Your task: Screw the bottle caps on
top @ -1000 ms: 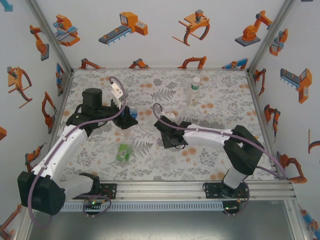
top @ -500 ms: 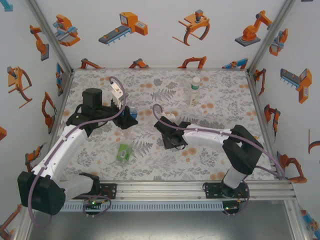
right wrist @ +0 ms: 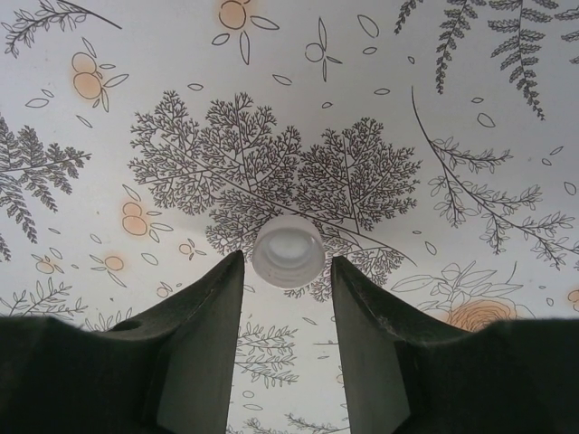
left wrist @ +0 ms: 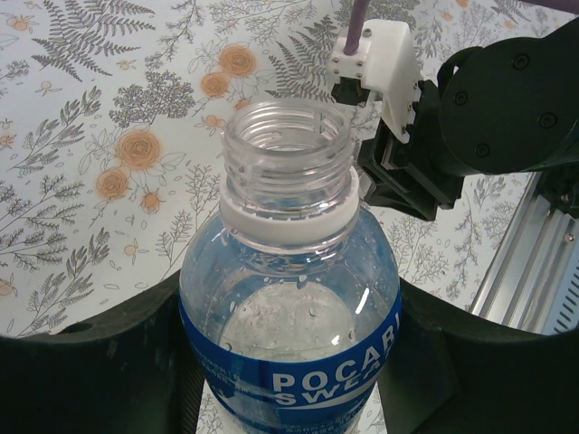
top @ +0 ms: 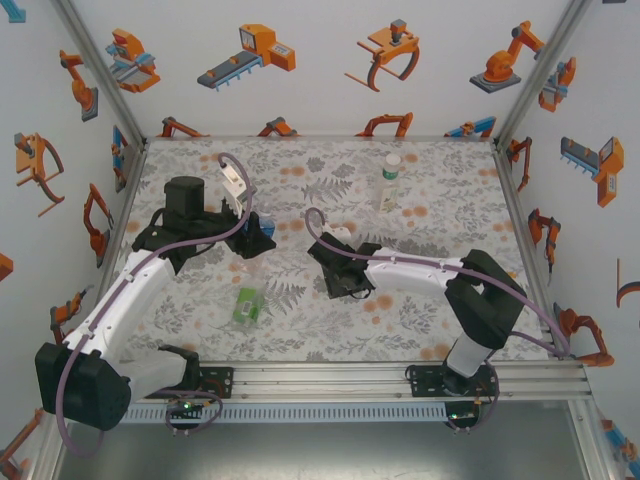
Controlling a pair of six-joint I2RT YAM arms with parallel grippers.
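Almost nothing changed in last second; both arms hold position. Right gripper point(right wrist: 288, 271) jaws apart, straddling white cap point(right wrist: 288, 251) on floral table point(right wrist: 181, 54), frame centre, apparently not pinched. Left gripper point(left wrist: 289, 362) clamped on blue-labelled bottle point(left wrist: 289, 307), lower centre, neck open. Judgement: cap pickup pending.

Held bottle point(left wrist: 289, 298) in left pincer point(top: 258, 235); lying bottle point(top: 247, 305) before it; cap point(right wrist: 288, 251) between right pincer point(right wrist: 288, 271) tips.

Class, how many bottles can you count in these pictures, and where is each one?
3. A slim bottle stands upright at the far side; a green-labelled bottle lies on its side nearer the front; an uncapped blue-labelled bottle is held in the left gripper.
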